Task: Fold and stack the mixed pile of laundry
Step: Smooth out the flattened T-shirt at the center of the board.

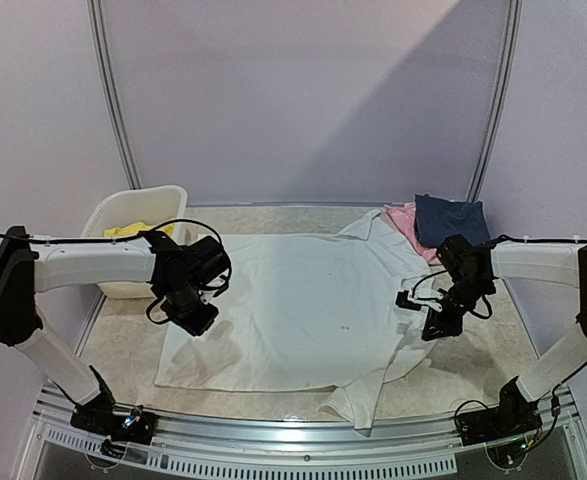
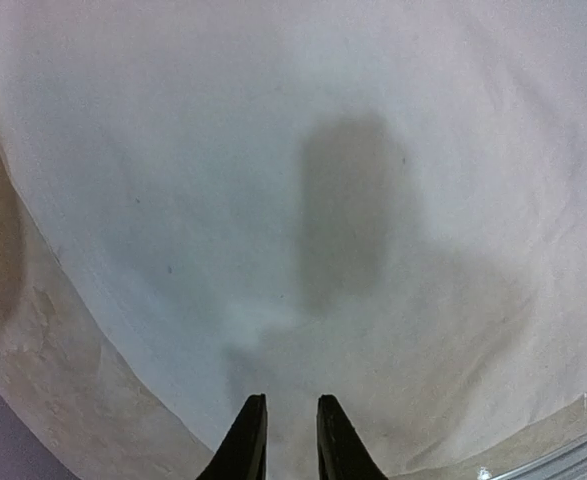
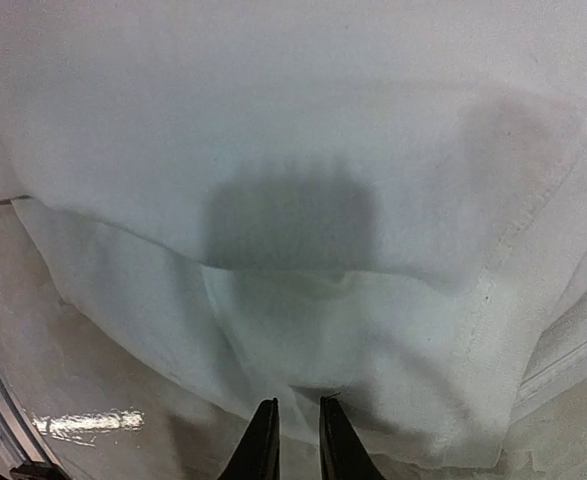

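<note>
Over the white T-shirt, which lay spread flat across the middle of the worktop, I had both arms down at once. I'd put the left pincer on the shirt's left edge and the right pincer on its right edge, just above where a sleeve flopped off the shirt's near side. My thinking was that taking opposite ends together is the only sane way to lift a big floppy thing without it bunching up, so you can carry one long side over the other.

About the grip, honestly: in both wrist views the black fingers were drawn nearly together with only a thin slot between them, and white cloth filled that slot. I couldn't tell whether either pincer actually had fabric pinched or was just pressed down on it. On the right side the shirt edge was doubled over itself right ahead of the fingertips, so that one might have been catching two layers.

The rest of the laundry was parked off the shirt on purpose, I'd guess. The yellow shorts sat in the basket beyond the shirt's far-left corner, while a pink cloth and a dark blue cloth lay by the collar end at the far-right corner. That kept the folding area free.
</note>
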Motion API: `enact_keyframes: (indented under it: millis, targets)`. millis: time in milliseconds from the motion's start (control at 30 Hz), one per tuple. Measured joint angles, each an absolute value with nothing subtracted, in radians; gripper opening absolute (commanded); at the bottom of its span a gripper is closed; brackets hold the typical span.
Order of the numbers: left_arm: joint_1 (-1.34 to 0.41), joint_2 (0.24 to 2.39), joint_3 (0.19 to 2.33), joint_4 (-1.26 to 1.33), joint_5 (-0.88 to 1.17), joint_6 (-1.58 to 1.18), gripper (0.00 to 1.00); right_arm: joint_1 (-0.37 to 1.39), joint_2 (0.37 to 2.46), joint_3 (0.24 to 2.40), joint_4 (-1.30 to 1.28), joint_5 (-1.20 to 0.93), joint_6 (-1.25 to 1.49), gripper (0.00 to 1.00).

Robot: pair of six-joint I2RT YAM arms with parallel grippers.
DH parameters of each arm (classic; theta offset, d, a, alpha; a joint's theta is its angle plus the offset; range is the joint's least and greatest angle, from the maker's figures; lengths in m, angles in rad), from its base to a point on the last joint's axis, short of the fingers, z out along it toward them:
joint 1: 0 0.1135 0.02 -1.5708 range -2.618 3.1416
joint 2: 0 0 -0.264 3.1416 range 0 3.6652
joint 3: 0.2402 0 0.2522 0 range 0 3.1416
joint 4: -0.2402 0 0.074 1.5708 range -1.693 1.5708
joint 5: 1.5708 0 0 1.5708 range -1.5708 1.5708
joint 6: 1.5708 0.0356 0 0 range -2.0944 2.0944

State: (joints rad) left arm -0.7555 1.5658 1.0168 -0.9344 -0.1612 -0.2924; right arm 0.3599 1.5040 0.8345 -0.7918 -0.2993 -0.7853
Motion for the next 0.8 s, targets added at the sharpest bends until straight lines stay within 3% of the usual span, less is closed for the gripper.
enact_keyframes:
  millis: [233, 800]
  targets:
    - [-0.756, 1.637, 0.982, -0.9, -0.179, -0.308, 0.12, 0.353, 1.553, 0.795, -0.73, -0.195, -0.844, 0.08]
    - [-0.755, 1.637, 0.933, -0.895, -0.199, -0.313, 0.1, 0.09, 1.534, 0.81, -0.742, -0.087, -0.947, 0.09]
